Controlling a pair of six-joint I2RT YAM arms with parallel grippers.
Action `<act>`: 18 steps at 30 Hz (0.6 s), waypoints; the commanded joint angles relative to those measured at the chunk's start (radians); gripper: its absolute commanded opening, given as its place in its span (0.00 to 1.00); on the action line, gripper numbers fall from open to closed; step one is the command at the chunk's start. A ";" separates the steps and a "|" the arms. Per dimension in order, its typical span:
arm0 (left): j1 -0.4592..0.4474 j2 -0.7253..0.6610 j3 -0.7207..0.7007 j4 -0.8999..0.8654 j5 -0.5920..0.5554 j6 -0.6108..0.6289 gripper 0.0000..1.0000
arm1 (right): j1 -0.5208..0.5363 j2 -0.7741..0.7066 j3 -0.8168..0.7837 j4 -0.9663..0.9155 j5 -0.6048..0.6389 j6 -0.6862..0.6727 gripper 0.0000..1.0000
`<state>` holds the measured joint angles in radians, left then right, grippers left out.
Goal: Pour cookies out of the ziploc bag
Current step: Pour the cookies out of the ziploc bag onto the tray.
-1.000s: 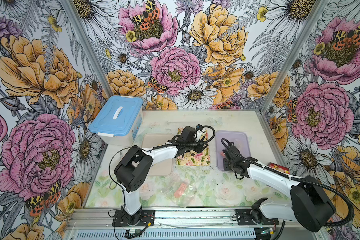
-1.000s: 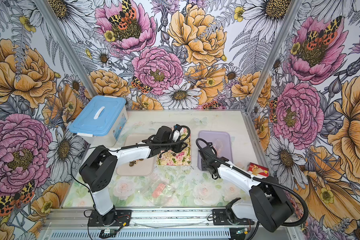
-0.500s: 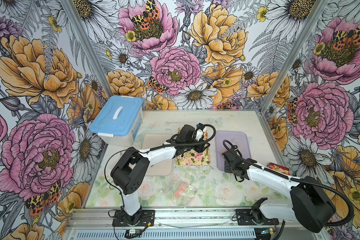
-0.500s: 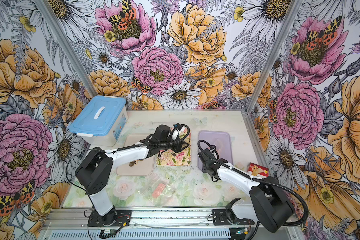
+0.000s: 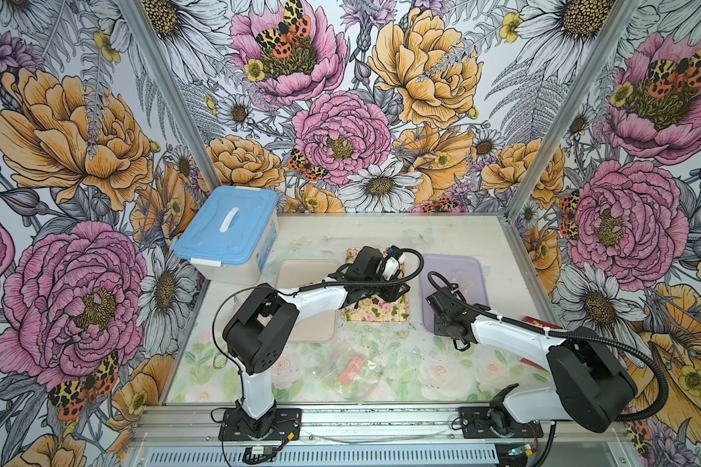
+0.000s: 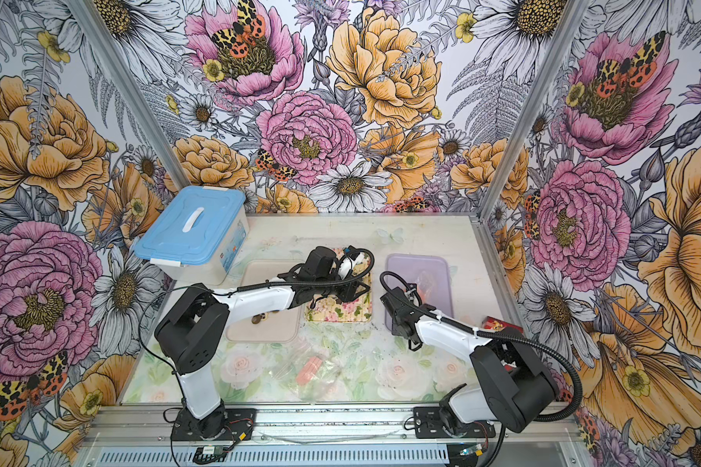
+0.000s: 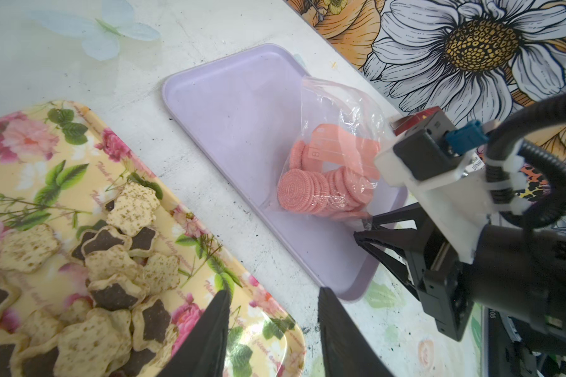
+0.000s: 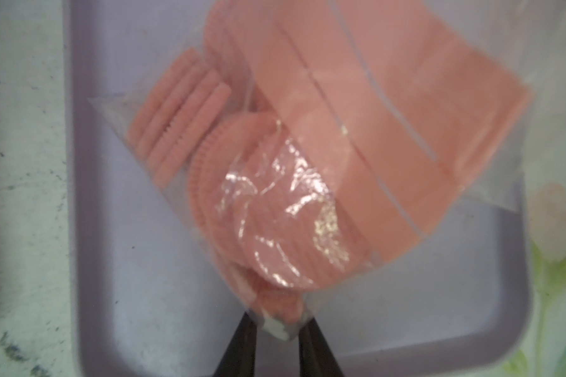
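Two other trays [image 5: 306, 301] beside lavender tray [image 7: 242, 107]

Three trays stood side by side on the surface [image 5: 454, 232]: the left tray [image 5: 300, 275], the middle tray [image 7: 79, 156] with star cookies [image 7: 118, 261] on it, and the right tray [image 7: 236, 107], where a bag [image 7: 337, 107] of round cookies [image 7: 311, 192] lay. A lidded box [image 5: 229, 234] stood behind the left tray; an empty bag [image 5: 353, 370] lay in front.

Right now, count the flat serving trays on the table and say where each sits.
3, side by side: the beige rectangular tray nearest the blue-lidded box, the yellow floral tray in the middle, and the lilac plastic tray under the clear bag of pink cookies.
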<state>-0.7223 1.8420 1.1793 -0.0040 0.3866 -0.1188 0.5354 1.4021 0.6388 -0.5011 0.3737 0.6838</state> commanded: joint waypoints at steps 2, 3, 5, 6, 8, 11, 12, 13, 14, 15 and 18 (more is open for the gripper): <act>0.002 0.013 0.018 0.001 0.002 0.028 0.47 | -0.009 0.015 0.022 -0.007 0.022 0.008 0.22; 0.000 0.013 0.019 0.000 0.001 0.028 0.46 | -0.009 0.009 0.019 -0.007 0.023 0.010 0.21; 0.001 0.013 0.018 -0.001 -0.004 0.030 0.46 | -0.012 0.001 0.016 -0.005 0.026 0.014 0.11; 0.003 0.013 0.020 -0.006 -0.004 0.034 0.46 | -0.013 -0.001 0.014 -0.005 0.027 0.015 0.03; 0.002 0.012 0.021 -0.012 -0.009 0.043 0.46 | -0.015 -0.009 0.013 -0.005 0.026 0.017 0.00; 0.000 0.012 0.015 -0.013 0.003 0.064 0.47 | -0.024 -0.046 0.008 -0.007 0.003 0.003 0.00; 0.000 0.016 0.013 -0.011 0.013 0.075 0.47 | -0.030 -0.073 0.009 -0.008 -0.022 -0.008 0.00; -0.004 0.024 0.012 -0.010 0.019 0.089 0.46 | -0.038 -0.107 0.013 -0.012 -0.049 -0.021 0.00; -0.009 0.032 0.014 -0.004 0.026 0.101 0.46 | -0.049 -0.137 0.018 -0.019 -0.067 -0.037 0.00; -0.015 0.045 0.015 0.004 0.032 0.116 0.46 | -0.065 -0.166 0.025 -0.027 -0.077 -0.056 0.00; -0.046 0.095 0.032 0.023 0.028 0.139 0.46 | -0.125 -0.211 0.028 -0.039 -0.092 -0.122 0.00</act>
<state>-0.7410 1.8866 1.1862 0.0010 0.3904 -0.0330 0.4496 1.2285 0.6415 -0.5236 0.3084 0.6331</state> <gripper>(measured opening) 0.463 0.042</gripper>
